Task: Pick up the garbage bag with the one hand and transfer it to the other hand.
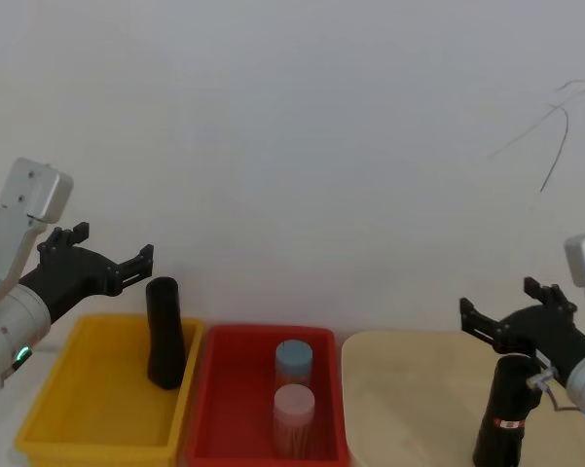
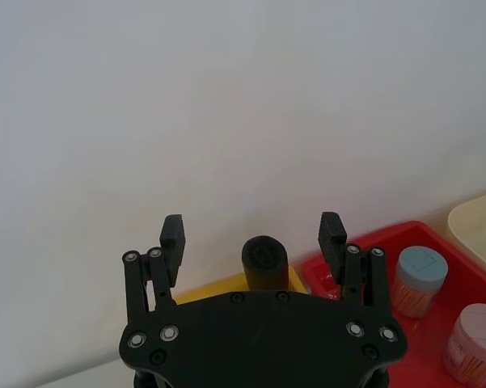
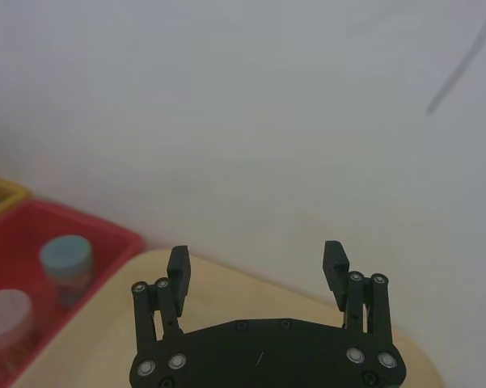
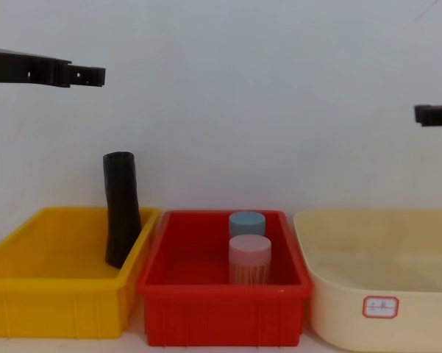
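Item one: the garbage bag (image 1: 511, 389), a thick black cylindrical roll of plastic film with a small red-and-white label band low on its body. It stood upright in the round-cornered cream plastic tub (image 1: 409, 389) on my right side.

Item two: my right pincer (image 1: 498, 300), slim, black, two-fingered, on the blue-lit arm. Its fingers were spread wide and empty in its wrist view (image 3: 256, 257). It hung close above the roll's top, gripping nothing.

Item three: my left pincer (image 1: 107, 247), on the green-lit arm. It was also spread and empty (image 2: 252, 230), raised over the yellow plastic bin (image 1: 97, 448), well apart from the labelled roll.

Item four: a plain black roll (image 1: 164, 331) with no label, leaning in the yellow bin – not wanted.

Item five: a red plastic bin (image 1: 200, 409) between the other two, holding two lidded jars.

Handling note: I judged the roll to be light, firm when squeezed across its width, and slick-skinned. The best hold seemed to be across the upper body above the label, leaving the lower half free for my second pincer.
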